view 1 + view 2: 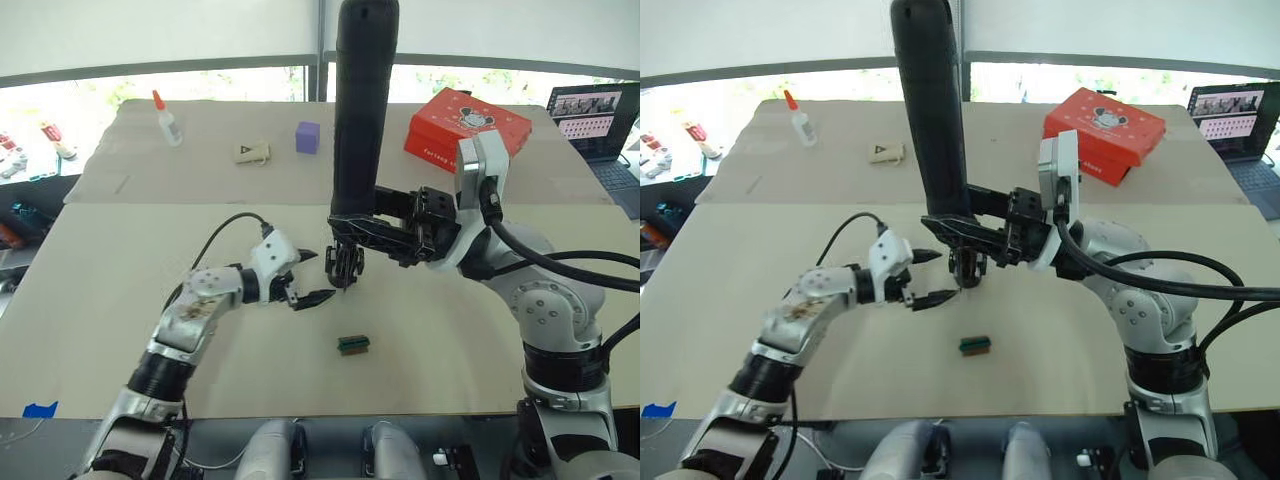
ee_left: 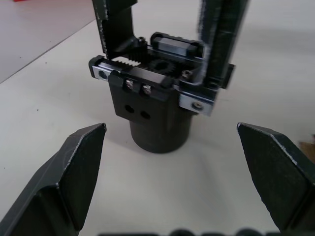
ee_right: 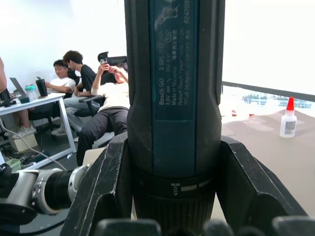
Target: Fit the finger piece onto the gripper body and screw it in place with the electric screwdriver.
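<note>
Black and thick, the electric screwdriver (image 1: 362, 110) stands nearly upright in the centre of my head view, its long axis running from the top edge of the frame down to mid-frame, rounded end up and cut off at the top, tip pointing down. My right gripper (image 1: 352, 232) clamps it low on the barrel; in the right wrist view its two fingers (image 3: 106, 191) press against both sides of the casing. I cannot make out the metal bit, since the clamp and the part below hide it.

Directly under the tool, at mid-frame, sits the gripper body (image 2: 158, 104) on the pale table (image 1: 120, 290). The left wrist view shows its round dark base standing on the surface, a toothed rack and small screws on top, and two black bars rising out of the frame's upper edge.

My left gripper (image 1: 308, 276) hangs just left of that assembly with its fingers spread wide, empty, and pointing toward it. I cannot pick out the finger piece as a separate part.

A small green-and-black block (image 1: 353, 345) lies lower centre, apart from everything.
</note>
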